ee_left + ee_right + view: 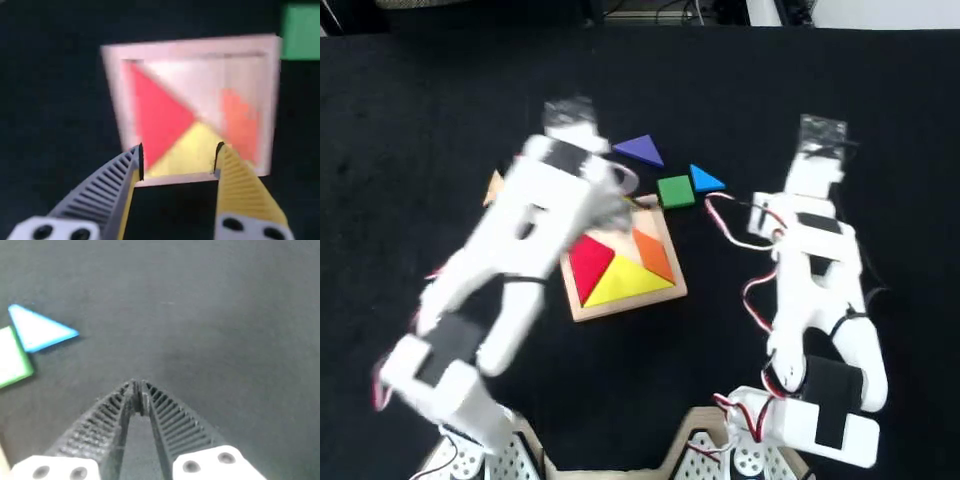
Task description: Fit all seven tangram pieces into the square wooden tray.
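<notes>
Two left fingers (107,185) (spread apart) frame one edge of the tray (190,47).

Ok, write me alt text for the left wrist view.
The left arm's open end effector hangs over a square wooden tray holding a red triangle, a yellow triangle and an orange piece. A green piece lies outside one tray corner on the black table.

The left arm (535,215) is hanging over the tray (625,303), blocking its far corner; bare worktop (710,340) is lying open alongside.
</notes>
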